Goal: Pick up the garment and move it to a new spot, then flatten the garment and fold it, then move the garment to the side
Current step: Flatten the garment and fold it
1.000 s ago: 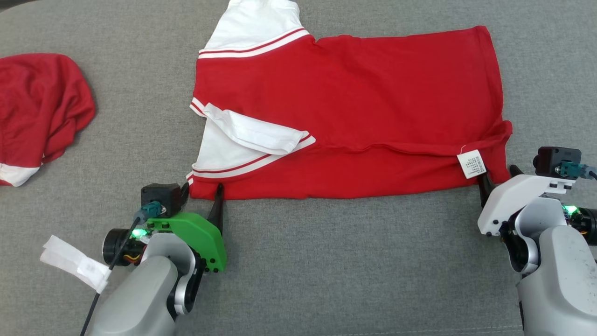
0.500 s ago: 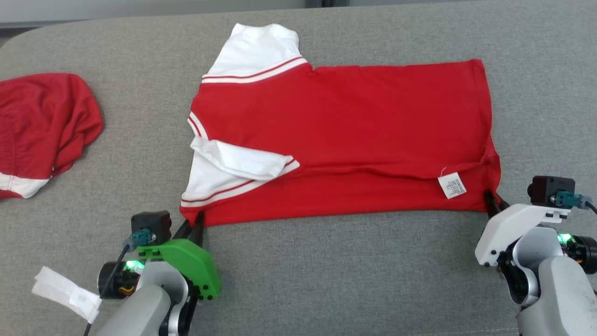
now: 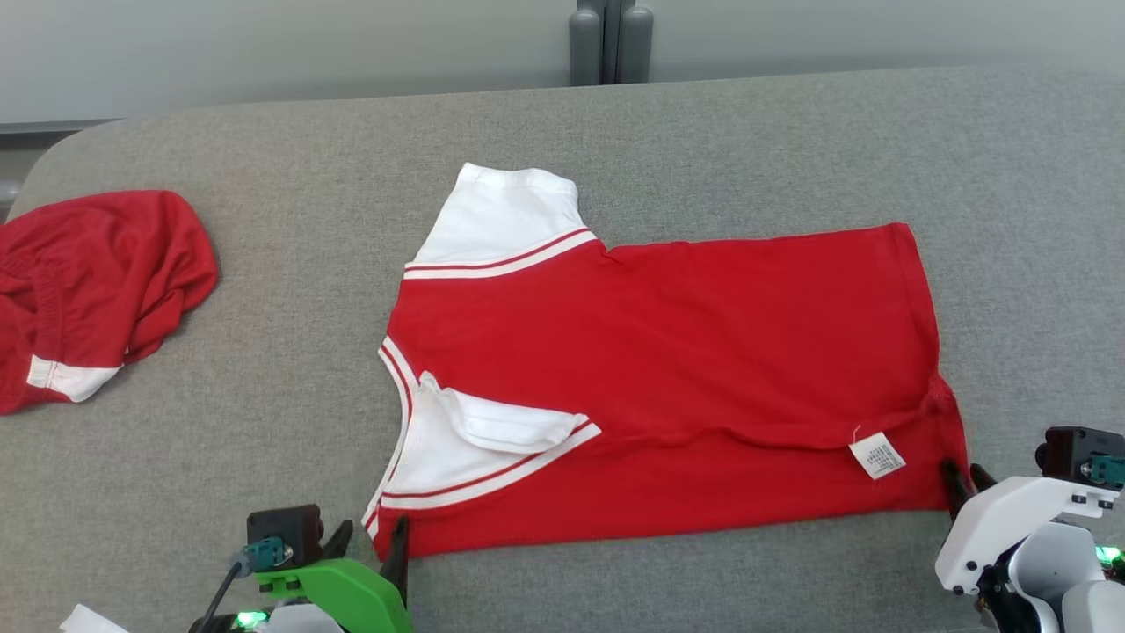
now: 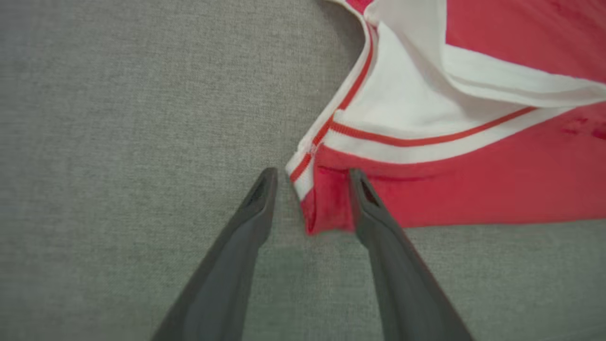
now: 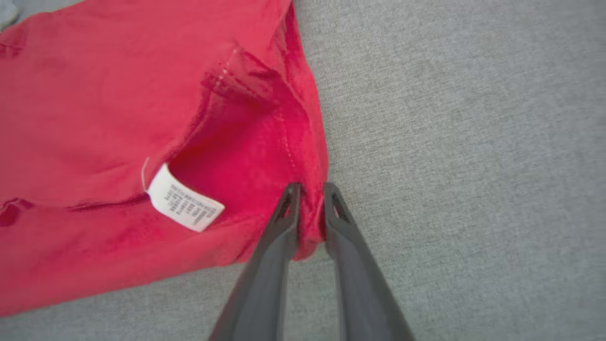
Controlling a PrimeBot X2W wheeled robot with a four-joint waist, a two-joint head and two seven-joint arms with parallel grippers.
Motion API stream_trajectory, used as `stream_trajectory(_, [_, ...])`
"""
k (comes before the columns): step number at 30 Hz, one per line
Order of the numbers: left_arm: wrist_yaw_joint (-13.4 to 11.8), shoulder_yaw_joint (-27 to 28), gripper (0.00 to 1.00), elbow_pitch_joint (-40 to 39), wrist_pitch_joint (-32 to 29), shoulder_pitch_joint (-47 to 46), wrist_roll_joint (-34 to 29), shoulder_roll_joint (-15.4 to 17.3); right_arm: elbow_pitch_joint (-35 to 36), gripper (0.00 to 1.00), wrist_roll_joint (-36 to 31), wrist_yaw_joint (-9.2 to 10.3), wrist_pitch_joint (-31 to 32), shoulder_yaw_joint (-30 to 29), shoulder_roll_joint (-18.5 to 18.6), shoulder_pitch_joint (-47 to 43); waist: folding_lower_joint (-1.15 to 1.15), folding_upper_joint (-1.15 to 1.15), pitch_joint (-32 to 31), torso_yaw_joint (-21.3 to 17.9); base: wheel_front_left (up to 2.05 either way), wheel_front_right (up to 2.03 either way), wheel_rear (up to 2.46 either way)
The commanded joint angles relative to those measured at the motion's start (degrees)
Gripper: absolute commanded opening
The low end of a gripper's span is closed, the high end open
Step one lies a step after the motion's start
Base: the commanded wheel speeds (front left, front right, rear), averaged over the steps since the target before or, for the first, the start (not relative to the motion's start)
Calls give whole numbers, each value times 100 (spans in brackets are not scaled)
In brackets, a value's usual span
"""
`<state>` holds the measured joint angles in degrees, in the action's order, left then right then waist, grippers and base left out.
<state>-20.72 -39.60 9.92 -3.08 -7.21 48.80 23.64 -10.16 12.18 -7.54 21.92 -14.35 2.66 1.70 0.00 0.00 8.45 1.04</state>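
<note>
Releasing on my left: left gripper jaws spread around the shoulder corner they pinched half a second ago; right gripper nearly closed, hem corner still nipped between; the garment lies flat on the grey cushion, near edge at both grippers; I judge flattening done, folding under way

Grey woven upholstered surface, pale wall behind, grey upright posts
</note>
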Motion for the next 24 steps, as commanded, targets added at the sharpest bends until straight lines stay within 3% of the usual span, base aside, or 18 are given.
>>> stream_trajectory(1, [-37, 25, 100, -49, -30, 79, 4, 63, 8, 100, 17, 10, -17, -14, 31, -17, 0, 0, 3, -8, 0, 0, 0])
stream_trajectory(7, [-85, 146, 100, -309, 39, -90, -30, 167, 235, 100, -111, 10, 131, 75, 31, 260, 0, 0, -6, -12, 0, 0, 0])
stream_trajectory(14, [199, 203, 100, -203, -268, -1279, -208, 218, 770, 100, -415, 9, 875, 227, 67, 1184, 0, 0, 225, -48, 0, 0, 0])
stream_trajectory(19, [489, 222, 100, 413, -601, -2424, -189, -25, 374, 100, -325, 9, 1369, 565, 304, 2160, 0, 0, 659, -196, 0, 0, 0])
stream_trajectory(24, [818, 162, 100, 1160, -918, -3519, -291, -189, -183, 100, -182, 9, 1469, 972, 507, 3118, 0, 0, 1253, -435, 0, 0, 0])
